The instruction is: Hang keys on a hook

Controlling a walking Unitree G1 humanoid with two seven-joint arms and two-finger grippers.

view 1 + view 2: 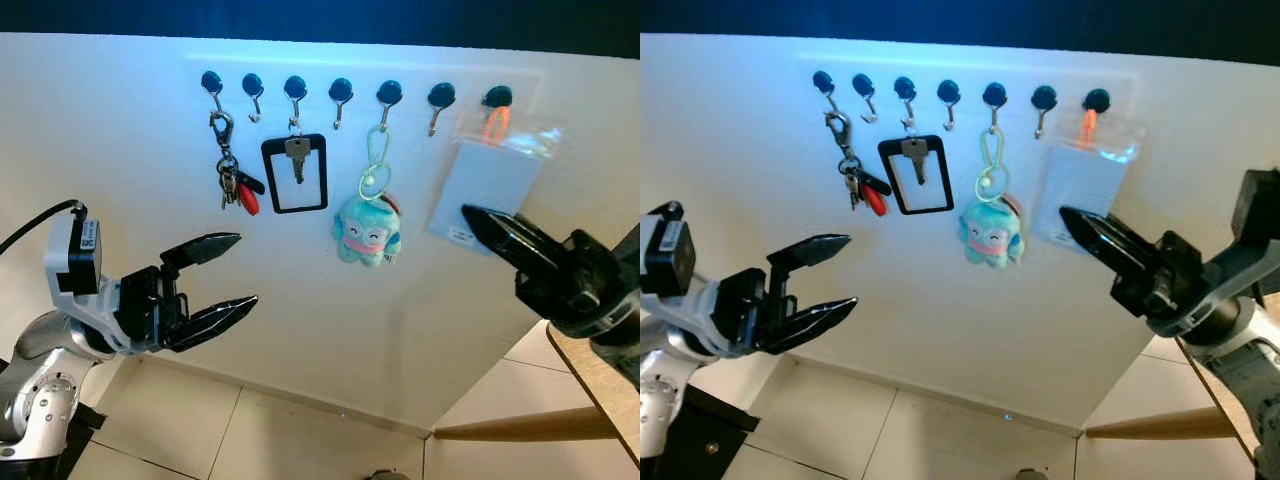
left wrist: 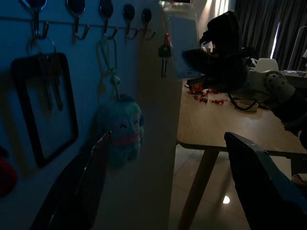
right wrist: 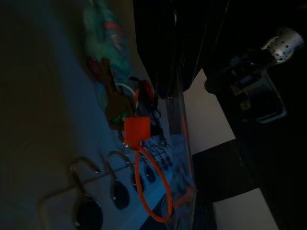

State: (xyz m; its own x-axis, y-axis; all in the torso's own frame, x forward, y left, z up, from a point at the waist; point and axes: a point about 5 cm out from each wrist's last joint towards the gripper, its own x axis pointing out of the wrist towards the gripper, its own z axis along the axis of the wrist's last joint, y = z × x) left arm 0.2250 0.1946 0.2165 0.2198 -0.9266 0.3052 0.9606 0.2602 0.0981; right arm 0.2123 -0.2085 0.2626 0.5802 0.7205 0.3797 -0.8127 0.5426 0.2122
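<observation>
Keys (image 1: 232, 186) are seen hanging on the first and third hooks of the white wall (image 1: 120, 150), above the left gripper (image 1: 228, 274), whose jaws are wide apart and empty. The right gripper (image 1: 478, 222) is closed on a clear card pouch (image 1: 487, 185).
</observation>
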